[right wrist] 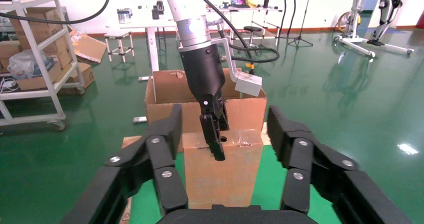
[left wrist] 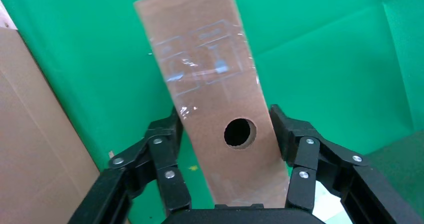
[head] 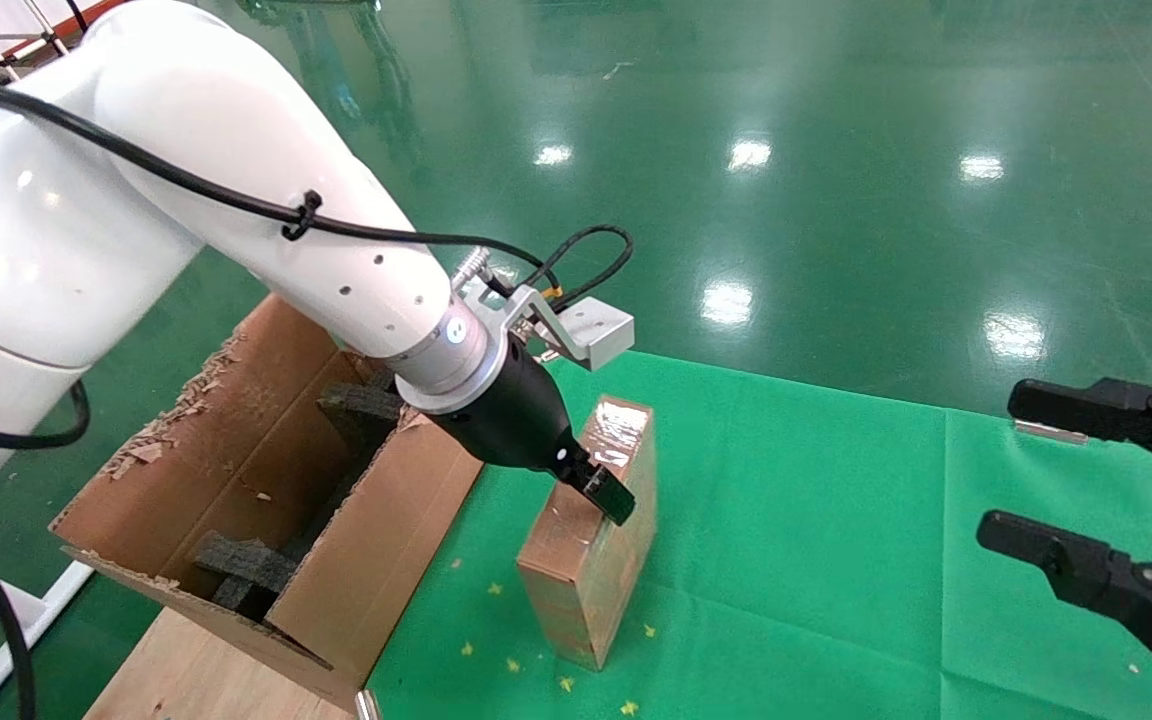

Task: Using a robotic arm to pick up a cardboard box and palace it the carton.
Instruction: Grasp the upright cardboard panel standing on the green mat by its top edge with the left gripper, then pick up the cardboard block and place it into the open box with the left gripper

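The small taped cardboard box lies on its narrow side on the green cloth, just right of the carton. The carton's torn flaps are open and black foam blocks show inside. My left gripper on the white arm reaches down over the box's middle. In the left wrist view it is open, its fingers either side of the box near the round hole, with a slight gap at one pad. My right gripper hangs open and empty at the right, facing the box.
The green cloth runs to the right, with small yellow specks near the box. The carton rests on a wooden board. Glossy green floor lies beyond. The right wrist view shows shelving and tables far behind the carton.
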